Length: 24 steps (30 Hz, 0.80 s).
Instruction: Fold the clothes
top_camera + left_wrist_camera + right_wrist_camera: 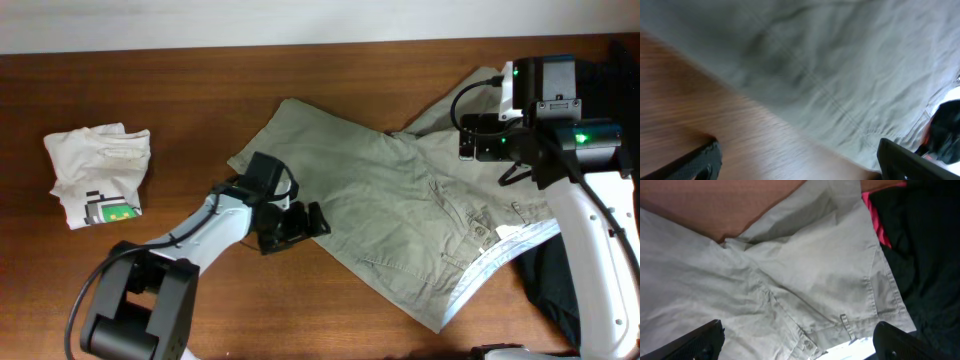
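The large khaki-beige cotton trousers (400, 215) lie spread over the right-hand half of the dark brown wooden table (180, 100), rumpled rather than flat. The waistband end points toward the lower right, where a strip of pale blue inner lining (515, 243) shows turned out along the edge. One corner of the cloth runs up under the right arm and I lose it there.

The left gripper (298, 226) sits low at the trousers' lower left edge, its black body right against the cloth from above. Whether it touches the cloth I cannot tell. Its wrist camera is smeared with blur: only the two dark fingers (695, 162) poke in at the bottom corners, set wide apart with nothing between them but wood and fabric.

The right gripper (800, 342) hangs over the upper right part of the trousers, near a seam and a belt loop. Its fingers (702, 340) are likewise splayed to the corners of its own view and hold nothing. From overhead the arm's housing covers the claw itself, so its height over the cloth is hard to judge.

Just beside the trousers on the right lies a black garment with a red edge (920, 255), partly tucked beneath the khaki cloth and partly cut off by the arm and the frame. Well apart on the far left of the table sits a crumpled small white tee with a green-and-black print (97, 172).
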Available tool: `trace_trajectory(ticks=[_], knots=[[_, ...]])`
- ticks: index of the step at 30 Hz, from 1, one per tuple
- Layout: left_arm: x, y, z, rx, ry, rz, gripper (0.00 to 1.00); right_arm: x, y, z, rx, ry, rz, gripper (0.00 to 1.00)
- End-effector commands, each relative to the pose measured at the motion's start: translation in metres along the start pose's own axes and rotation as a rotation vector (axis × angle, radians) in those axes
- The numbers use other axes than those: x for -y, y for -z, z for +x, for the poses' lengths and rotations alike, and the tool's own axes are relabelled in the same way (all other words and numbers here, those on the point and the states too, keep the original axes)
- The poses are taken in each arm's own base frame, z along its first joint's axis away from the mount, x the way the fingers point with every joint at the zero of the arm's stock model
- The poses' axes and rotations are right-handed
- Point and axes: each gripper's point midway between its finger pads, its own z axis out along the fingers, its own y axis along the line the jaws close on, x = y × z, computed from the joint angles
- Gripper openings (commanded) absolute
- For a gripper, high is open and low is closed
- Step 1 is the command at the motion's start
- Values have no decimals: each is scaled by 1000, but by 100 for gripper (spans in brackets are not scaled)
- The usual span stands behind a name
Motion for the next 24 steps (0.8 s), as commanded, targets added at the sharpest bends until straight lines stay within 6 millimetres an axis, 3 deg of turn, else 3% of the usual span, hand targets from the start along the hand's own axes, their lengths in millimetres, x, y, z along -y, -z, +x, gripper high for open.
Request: trace_trajectory(ticks=[1, 3, 4, 5, 8, 9, 10, 11, 12, 13, 14, 15, 17, 18, 19, 21, 24], knots=[[-5, -36, 6, -39, 69, -26, 99, 4, 2, 0, 2, -14, 16, 99], [-1, -41, -12, 39, 24, -23, 56, 4, 2, 0, -1, -13, 16, 99], [-3, -39, -23, 86, 14, -37, 10, 5, 2, 1, -3, -13, 16, 99], [-8, -37, -30, 118, 17, -58, 1, 5, 2, 1, -5, -13, 17, 99], [-40, -14, -53, 177, 42, -126, 1, 5, 2, 2, -6, -13, 20, 99], [-52, 8, -77, 237, 22, -149, 0, 5, 2, 2, -6, -13, 20, 99], [-73, 55, -121, 357, 31, -206, 1, 5, 2, 2, -6, -13, 20, 99], [-81, 92, -153, 446, 24, -228, 1, 5, 2, 2, -6, -13, 20, 99], [-88, 147, -191, 571, 34, -242, 1, 5, 2, 2, -8, -12, 19, 99], [-90, 188, -212, 656, 56, -234, 1, 5, 2, 3, -12, -12, 20, 99], [-92, 226, -227, 726, 74, -227, 9, 5, 2, 5, -18, -11, 20, 99], [-95, 264, -230, 758, 109, -226, 99, 5, 2, 6, -22, -10, 20, 99], [-104, 248, -197, 603, 180, -243, 99, 5, 2, 7, -27, -9, 20, 99], [-113, 224, -158, 429, 238, -280, 99, 5, 2, 8, -33, -8, 21, 99], [-121, 213, -132, 323, 279, -318, 99, 5, 2, 10, -40, -7, 21, 99], [-130, 197, -97, 184, 331, -355, 99, 5, 2, 11, -46, -6, 21, 99], [-141, 149, -49, 5, 361, -389, 99, 6, 2, 14, -55, -5, 21, 99]])
